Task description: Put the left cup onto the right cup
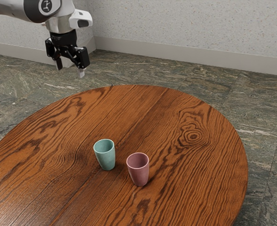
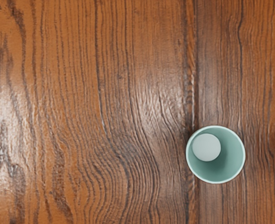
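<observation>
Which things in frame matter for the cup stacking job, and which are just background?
Job:
- teal cup, to be lifted
- pink cup, the target, beside it
- gripper, open, empty, high above the table

Background:
- round wooden table
- stone floor
- wall

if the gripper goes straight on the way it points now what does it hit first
Most likely bare table wood: the gripper points down, and the wrist view puts the teal cup off to one side. Depth is uncertain.
</observation>
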Tool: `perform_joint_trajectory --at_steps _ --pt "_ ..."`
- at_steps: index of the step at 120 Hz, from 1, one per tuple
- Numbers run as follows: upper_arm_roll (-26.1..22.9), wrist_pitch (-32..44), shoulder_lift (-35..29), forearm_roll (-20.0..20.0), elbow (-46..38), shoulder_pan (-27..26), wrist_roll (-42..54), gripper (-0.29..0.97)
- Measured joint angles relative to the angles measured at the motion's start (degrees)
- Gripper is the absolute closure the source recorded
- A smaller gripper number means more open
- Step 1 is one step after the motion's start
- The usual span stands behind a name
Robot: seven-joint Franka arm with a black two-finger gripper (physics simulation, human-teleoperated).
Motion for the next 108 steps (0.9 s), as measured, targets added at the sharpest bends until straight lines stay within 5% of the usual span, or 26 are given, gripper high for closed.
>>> perform_joint_trajectory --at_steps 108 --pt "-2.23 6.34 1.46 -0.78 -3.88 0.06 -0.41 0.0"
